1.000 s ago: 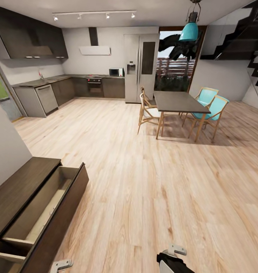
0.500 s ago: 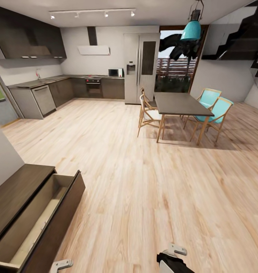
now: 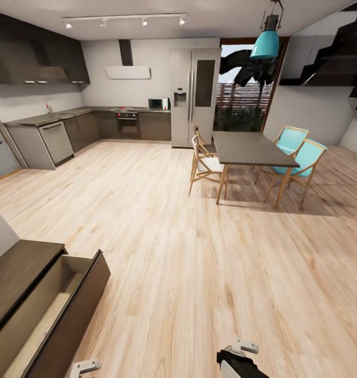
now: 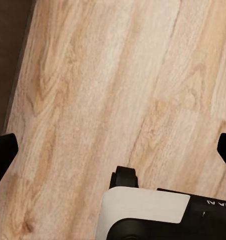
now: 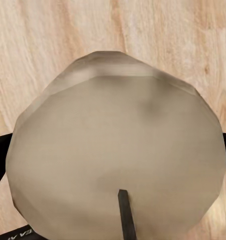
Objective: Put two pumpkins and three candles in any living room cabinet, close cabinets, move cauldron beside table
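Head view is showing the robot standing on pale wood plank flooring [image 3: 199,273] with the long low dark brown wood cabinet [image 3: 21,268] at its left, one wide drawer [image 3: 47,310] pulled out and its pale beige lining bare as far as can be seen. Farther off, the tall dark dining table [image 3: 249,147] with its wooden and teal chairs is standing well apart, and the grey kitchen cupboards are lining the back wall.

Right wrist view is looking straight onto a short stubby off-white candle [image 5: 117,165] with a dark wick, and the right gripper [image 5: 117,150] is clamping it between its black fingers [image 5: 0,150], whose tips are peeking out on either side. The left gripper [image 4: 113,150] is hanging over bare floor with its fingers spread wide and nothing between them.

Judging from this, the step in hand is carrying the candle to the open drawer. To do it well, the base should be turning toward the cabinet and drawing up square to the drawer front, close enough that the right arm is reaching over the cavity rather than stretching across the body. The candle should be travelling upright, clearing the drawer's front lip, then being lowered onto the lining before the fingers are parting, so it is not toppling or rolling. Leaving room for the pumpkins and remaining candles would be wise.
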You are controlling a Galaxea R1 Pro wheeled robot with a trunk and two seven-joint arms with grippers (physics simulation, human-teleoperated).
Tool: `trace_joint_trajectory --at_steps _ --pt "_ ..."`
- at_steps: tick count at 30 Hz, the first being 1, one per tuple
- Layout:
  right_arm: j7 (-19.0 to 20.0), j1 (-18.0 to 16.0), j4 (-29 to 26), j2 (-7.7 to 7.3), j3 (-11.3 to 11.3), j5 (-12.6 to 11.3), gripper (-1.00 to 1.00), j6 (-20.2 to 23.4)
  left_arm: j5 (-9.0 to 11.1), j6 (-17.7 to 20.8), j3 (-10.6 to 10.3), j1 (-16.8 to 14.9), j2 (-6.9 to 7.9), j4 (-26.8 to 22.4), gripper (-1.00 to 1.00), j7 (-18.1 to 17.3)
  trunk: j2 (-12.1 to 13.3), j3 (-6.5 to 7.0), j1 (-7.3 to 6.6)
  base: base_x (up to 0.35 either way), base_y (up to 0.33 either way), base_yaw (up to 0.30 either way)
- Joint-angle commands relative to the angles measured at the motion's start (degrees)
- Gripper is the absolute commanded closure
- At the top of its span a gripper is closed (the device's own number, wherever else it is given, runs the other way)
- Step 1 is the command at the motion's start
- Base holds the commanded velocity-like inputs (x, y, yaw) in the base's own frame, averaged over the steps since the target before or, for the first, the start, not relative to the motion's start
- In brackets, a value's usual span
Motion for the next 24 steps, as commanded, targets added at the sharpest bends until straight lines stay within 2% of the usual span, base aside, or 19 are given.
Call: trace_joint_trajectory --at_steps 1,24 --pt "0.07 0.00 -0.02 0.02 0.02 -0.16 1.00 -0.14 0.00 0.00 0.00 0.00 0.00 0.00 -1.00 0.00 0.00 0.05 0.00 0.329 -0.090 0.000" --pt "0.07 -0.01 -0.14 0.04 0.02 -0.17 1.00 -0.14 -0.18 -1.04 0.00 0.00 0.00 0.09 -1.00 0.00 0.00 0.12 0.00 0.329 -0.084 0.000"
